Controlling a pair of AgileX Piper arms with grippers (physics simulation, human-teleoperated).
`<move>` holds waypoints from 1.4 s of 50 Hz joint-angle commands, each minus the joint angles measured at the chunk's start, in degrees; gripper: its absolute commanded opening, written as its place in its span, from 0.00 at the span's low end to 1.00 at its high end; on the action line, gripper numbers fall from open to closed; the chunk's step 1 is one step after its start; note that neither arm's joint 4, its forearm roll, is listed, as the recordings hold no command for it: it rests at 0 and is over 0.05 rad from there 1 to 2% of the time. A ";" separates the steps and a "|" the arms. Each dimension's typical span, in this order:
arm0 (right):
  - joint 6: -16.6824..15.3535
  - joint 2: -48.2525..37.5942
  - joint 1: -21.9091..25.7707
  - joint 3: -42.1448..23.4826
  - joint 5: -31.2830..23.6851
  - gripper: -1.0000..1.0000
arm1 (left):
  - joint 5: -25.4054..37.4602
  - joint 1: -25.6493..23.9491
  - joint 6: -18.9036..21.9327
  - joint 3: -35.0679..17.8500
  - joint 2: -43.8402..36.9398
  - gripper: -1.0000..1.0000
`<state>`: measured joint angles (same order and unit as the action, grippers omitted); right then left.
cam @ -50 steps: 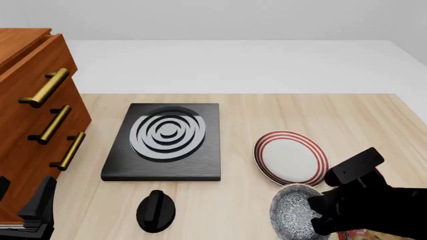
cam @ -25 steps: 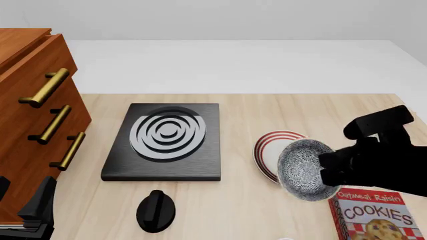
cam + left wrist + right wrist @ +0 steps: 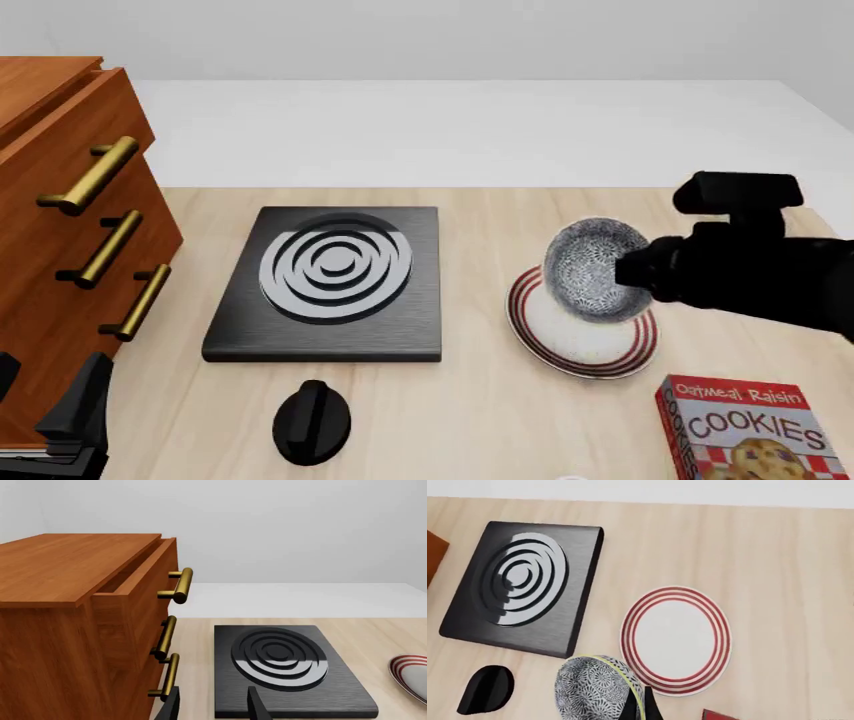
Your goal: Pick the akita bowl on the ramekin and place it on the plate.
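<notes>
Nothing on the left side has shifted: the wooden drawer cabinet (image 3: 74,240), the black slab with white rings (image 3: 334,283) and the black knob-shaped object (image 3: 311,421) sit where they did, and the left gripper (image 3: 212,707) hangs idle by the cabinet, jaws apart and holding nothing. Across the tabletop (image 3: 481,215), the change is the akita bowl (image 3: 594,270): a second ago it was low near the front edge, half a second ago beside the plate (image 3: 579,328), and now it is carried tilted above the plate's far half. The right gripper (image 3: 638,268) pinches the bowl's rim, jaws closed on it, as the right wrist view confirms. Transport looks nearly done; lowering, levelling and release remain. The cookie box (image 3: 751,430) lies near the plate.
</notes>
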<state>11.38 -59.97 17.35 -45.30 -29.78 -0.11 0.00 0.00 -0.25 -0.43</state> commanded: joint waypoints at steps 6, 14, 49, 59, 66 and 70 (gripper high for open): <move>8.53 -4.84 -2.84 0.97 8.57 0.00 | 0.00 0.00 0.00 0.00 0.00 1.00; 11.79 -7.74 -3.49 3.39 12.99 0.00 | 0.00 0.00 0.00 0.00 0.00 1.00; 15.21 -23.51 -11.66 2.23 22.22 0.00 | 0.00 0.00 0.00 0.00 0.00 1.00; 15.50 -27.00 -12.94 2.60 24.51 0.00 | 0.00 0.00 0.00 0.00 0.00 1.00; 15.87 -29.27 -12.91 2.91 26.01 0.00 | 0.00 0.00 0.00 0.00 0.00 1.00; 15.96 -30.51 -12.94 2.89 26.77 0.00 | 0.00 0.00 0.00 0.00 0.00 1.00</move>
<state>26.79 -87.36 4.84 -42.41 -5.27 -0.11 0.00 0.00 -0.25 -0.43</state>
